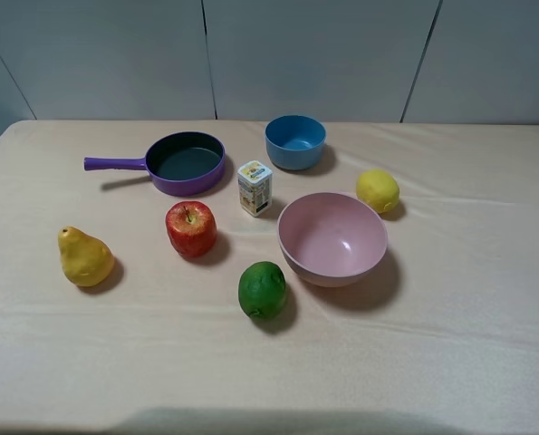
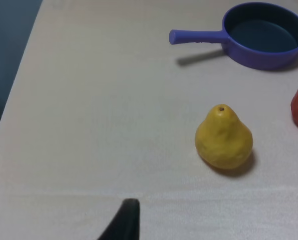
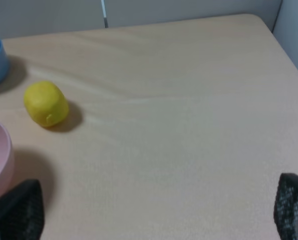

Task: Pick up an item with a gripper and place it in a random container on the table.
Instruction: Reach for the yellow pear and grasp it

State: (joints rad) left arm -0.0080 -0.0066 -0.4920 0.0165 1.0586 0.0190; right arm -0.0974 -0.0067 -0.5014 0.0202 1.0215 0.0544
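On the table (image 1: 468,362), pear (image 1: 85,258) near apple (image 1: 191,228).

Only bits of the bot show tbh: one smooth, black, pointed tip of the left fingers (image 2: 126,222) and the dark right fingers (image 3: 19,210) with a mesh-like texture.

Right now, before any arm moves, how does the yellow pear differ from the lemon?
Shape: the pear narrows to a small top, while the lemon is rounded all over. Colour: the pear is deeper, golden; the lemon is paler. Place: in the high view the pear sits far left, the lemon right, near the pink bowl. Both are yellow and rest on the table.
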